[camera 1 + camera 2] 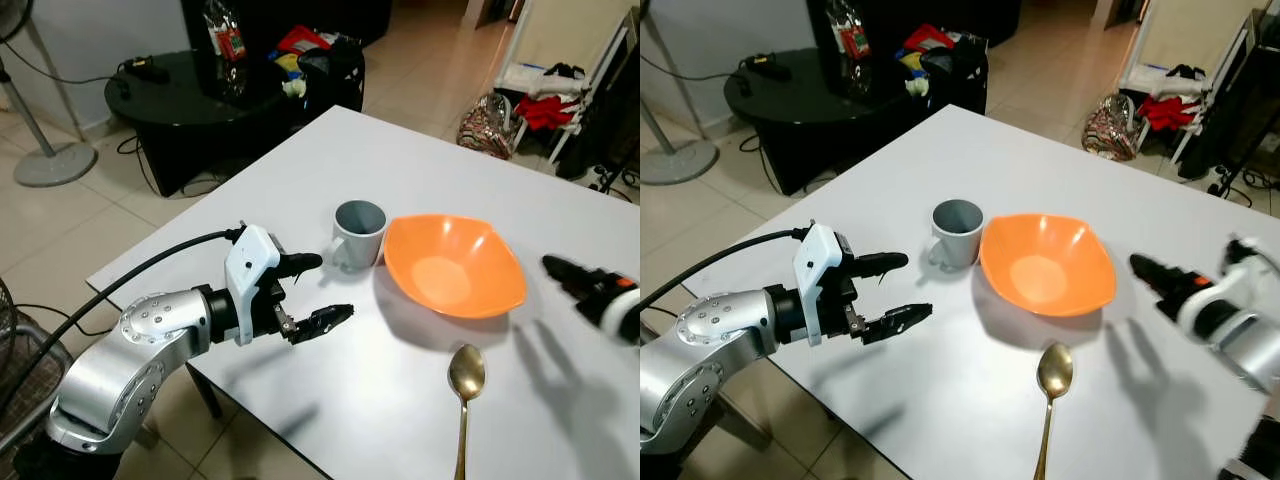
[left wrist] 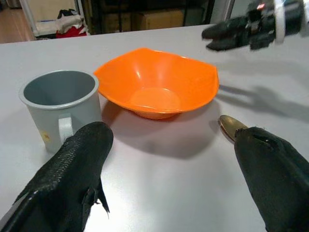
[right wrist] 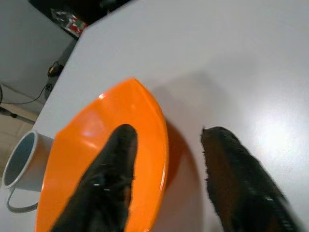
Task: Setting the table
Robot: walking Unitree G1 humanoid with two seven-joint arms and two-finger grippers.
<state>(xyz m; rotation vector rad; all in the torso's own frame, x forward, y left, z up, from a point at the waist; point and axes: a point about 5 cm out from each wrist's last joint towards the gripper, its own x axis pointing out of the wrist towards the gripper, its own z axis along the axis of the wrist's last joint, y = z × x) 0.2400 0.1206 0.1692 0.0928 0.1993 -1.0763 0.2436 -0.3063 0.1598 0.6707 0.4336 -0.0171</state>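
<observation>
The grey mug (image 1: 358, 232) stands upright on the white tabletop (image 1: 400, 160), just ahead of my left tool (image 1: 313, 291), its handle turned toward that tool. Touching or nearly touching the mug on its far side is the orange bowl (image 1: 455, 262), and near the bowl's front rim lies a gold spoon (image 1: 465, 385), bowl end toward the orange bowl and handle running back to the table edge.

My left tool hangs low over the tabletop with its fingers (image 2: 72, 169) spread wide and nothing between them; in the left wrist view the mug sits off one finger and the spoon tip peeks past the other. My right tool (image 1: 1155, 272) is on the opposite side of the bowl, fingers also apart and empty, and the right wrist view has one finger over the bowl's rim and the other outside it.

I judge the step in hand to be taking the orange bowl by its rim with my right tool. To do it well I would swing the right tool toward the bowl until its rim sits squarely between the fingers, and close slowly. The mug is so close that a sideways push could shove it, so I would come in straight.
</observation>
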